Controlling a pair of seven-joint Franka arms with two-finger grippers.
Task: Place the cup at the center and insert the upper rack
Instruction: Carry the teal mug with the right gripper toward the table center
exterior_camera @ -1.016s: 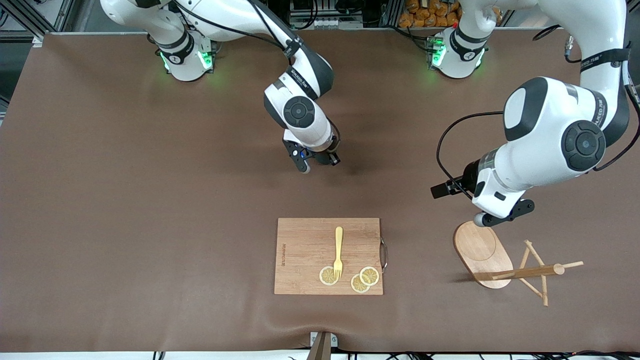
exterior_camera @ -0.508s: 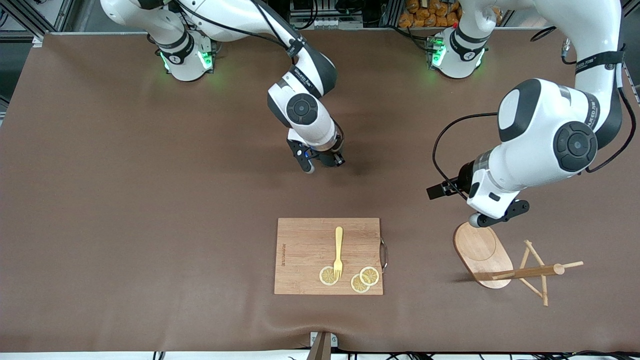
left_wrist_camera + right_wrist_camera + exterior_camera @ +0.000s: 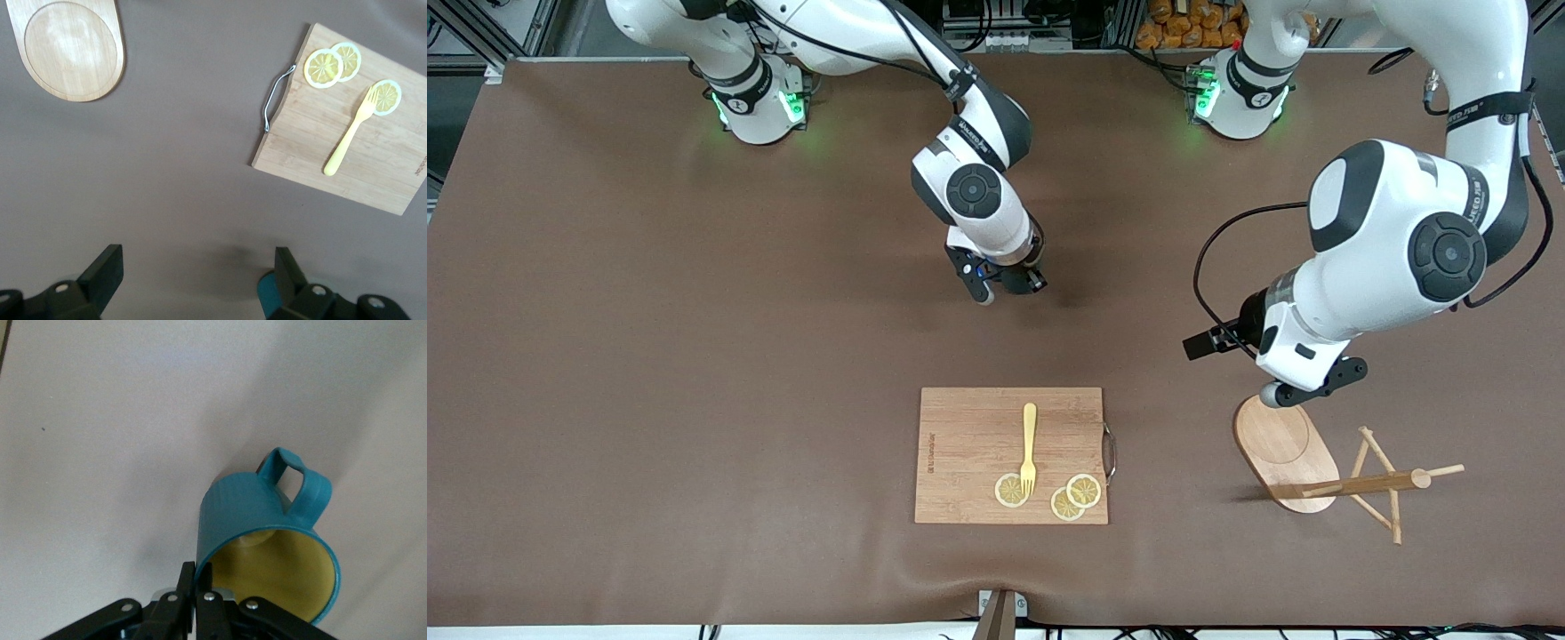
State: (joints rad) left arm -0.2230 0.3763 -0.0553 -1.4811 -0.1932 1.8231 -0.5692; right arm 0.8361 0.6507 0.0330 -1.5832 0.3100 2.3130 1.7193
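On the worktop [image 3: 694, 356] my left hand [image 3: 1303, 384] hangs with jaws spread wide and empty over bare table beyond the 12 o'clock end of the upper rack [image 3: 1285, 453], which stands upright toward the left arm's end, untouched. My right hand [image 3: 1005, 286] has pinched the cup [image 3: 267, 540] by its rim, over the worktop's middle at 12 o'clock of the cutting board [image 3: 1011, 455]. I judge both steps unfinished.

Even overhead light falls on the brown table [image 3: 694, 356], with soft shadows beside both arms and green glow at their bases. The front view is sharp. The right wrist view is washed out, pale, its cup [image 3: 267, 540] slightly soft; the left wrist view is clear, its near fingers [image 3: 100, 277] dark.
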